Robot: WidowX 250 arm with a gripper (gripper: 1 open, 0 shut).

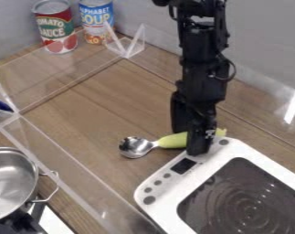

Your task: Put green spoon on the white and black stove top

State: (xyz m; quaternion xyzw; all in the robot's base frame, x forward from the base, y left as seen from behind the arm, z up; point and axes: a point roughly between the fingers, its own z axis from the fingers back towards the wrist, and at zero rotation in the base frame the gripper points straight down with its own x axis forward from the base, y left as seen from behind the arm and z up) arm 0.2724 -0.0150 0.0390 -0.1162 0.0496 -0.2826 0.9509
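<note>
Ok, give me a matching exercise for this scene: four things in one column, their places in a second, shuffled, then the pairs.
Things
1. green spoon
2. white and black stove top
3. steel pot
4. two cans

Places
A. bottom left corner
B. far left, at the back
C. on the wooden table, its handle under the gripper
D. bottom right corner

Pairs: 1-C, 2-D, 3-A, 4-B
</note>
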